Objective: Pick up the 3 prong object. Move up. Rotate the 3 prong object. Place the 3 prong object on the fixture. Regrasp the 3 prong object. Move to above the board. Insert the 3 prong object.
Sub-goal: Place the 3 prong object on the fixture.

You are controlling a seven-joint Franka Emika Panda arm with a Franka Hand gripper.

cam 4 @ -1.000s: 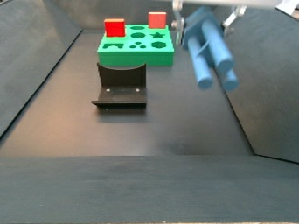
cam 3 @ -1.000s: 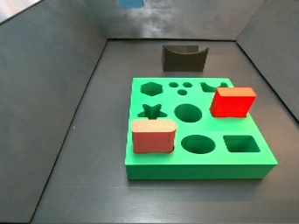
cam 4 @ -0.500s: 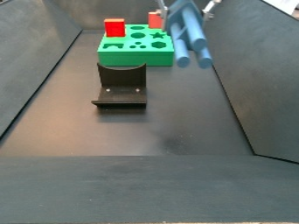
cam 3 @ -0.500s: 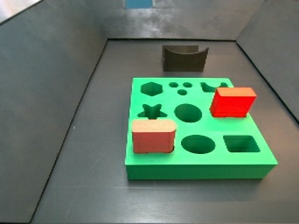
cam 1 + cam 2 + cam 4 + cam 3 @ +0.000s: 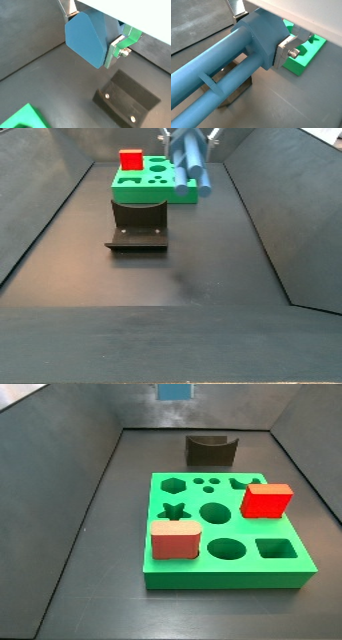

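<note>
The 3 prong object point(image 5: 189, 156) is off the floor and carried high in the air, so the pickup and the lift look done. Judging by its slant, the rotation is under way or just finished. Still to come, as far as these views show: setting it on the fixture point(image 5: 138, 225), regrasping, moving above the board point(image 5: 225, 534), and the insertion.

In a side view the fixture sits low on the dark floor with its U-shaped top bare, and nothing rests on it. Behind it lies the green board, carrying a red cube point(image 5: 131, 160) at its left end. The blue piece hangs to the right of the cube, in front of the board's right end and well above the fixture.

Its long axis is tilted, neither upright nor level: in that side view the upper end leans left and away while the lower end comes down to the right. In a wrist view the ribs point(image 5: 211, 80) run lengthwise away from the grip, and another wrist view looks almost straight at its end face point(image 5: 87, 40).

The gripper point(image 5: 271, 42) is at the top of the scene, its jaws clamped on one end of the piece, with a silver finger plate point(image 5: 288, 50) pressed against its flank.

In the remaining side view the board's star hole point(image 5: 173, 511) is open, and a red cube point(image 5: 267, 500) and a salmon-pink block point(image 5: 175, 540) stand on the slab.
</note>
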